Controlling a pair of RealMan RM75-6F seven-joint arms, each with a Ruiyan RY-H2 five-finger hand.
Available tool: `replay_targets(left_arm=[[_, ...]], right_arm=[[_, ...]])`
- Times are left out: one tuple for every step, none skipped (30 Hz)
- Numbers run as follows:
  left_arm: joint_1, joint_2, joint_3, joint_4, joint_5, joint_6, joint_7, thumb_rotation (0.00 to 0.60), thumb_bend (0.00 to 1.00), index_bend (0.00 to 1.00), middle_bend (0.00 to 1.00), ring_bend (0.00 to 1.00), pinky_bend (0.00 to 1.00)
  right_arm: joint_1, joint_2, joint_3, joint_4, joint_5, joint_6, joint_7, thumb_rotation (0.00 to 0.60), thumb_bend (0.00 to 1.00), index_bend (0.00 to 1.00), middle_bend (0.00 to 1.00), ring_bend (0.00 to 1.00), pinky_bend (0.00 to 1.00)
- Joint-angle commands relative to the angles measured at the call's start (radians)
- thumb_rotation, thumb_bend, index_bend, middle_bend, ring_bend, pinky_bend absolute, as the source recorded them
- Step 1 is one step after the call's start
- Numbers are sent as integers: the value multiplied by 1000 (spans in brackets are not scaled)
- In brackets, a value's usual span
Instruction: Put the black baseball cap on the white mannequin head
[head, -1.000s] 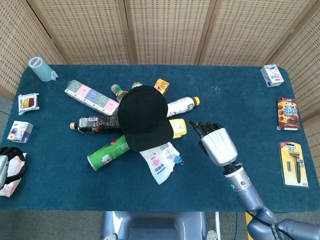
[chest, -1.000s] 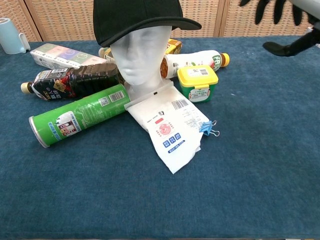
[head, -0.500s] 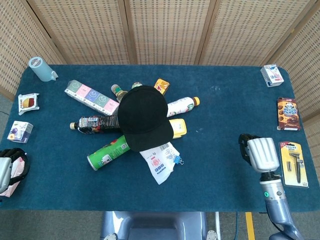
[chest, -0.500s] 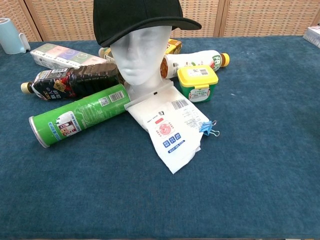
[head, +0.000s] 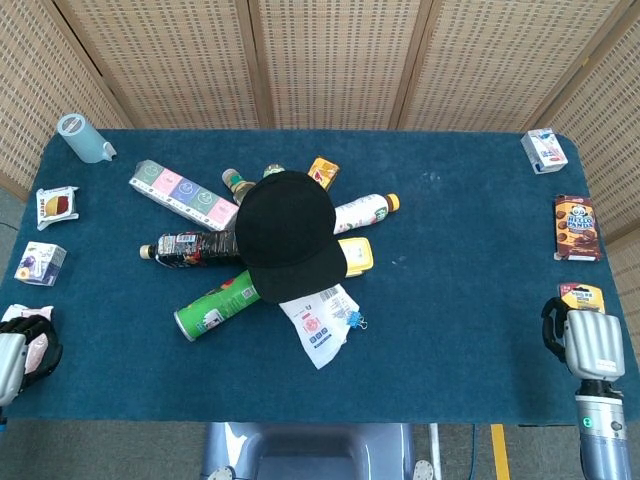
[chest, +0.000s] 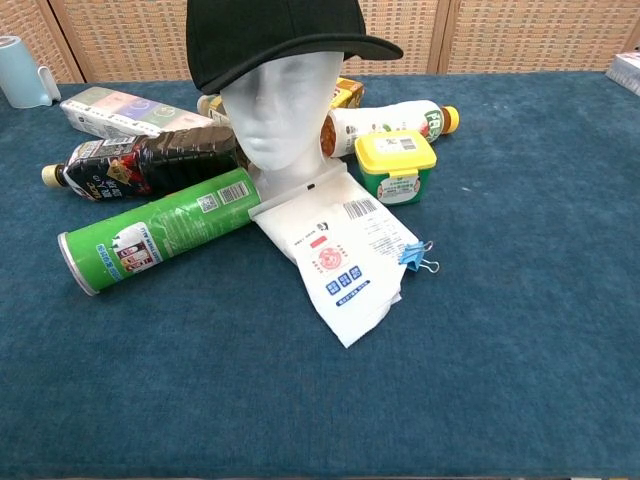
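Where woven panels (head: 330, 60) stand, blue tabletop (head: 450, 300), scattered groceries.

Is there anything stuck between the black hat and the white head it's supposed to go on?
Nothing visible. The black baseball cap already sits right on the white mannequin head, brim over the forehead. Both hands are far off at the table's near corners, holding nothing.
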Motion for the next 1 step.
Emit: replay_targets(left_arm=[[2,8,-2,-10,1,5,7,600,355,580,461,392,408]], right_arm=[[-3,-2,6,3,-6,-4,13,600,624,646,752,859,942]])
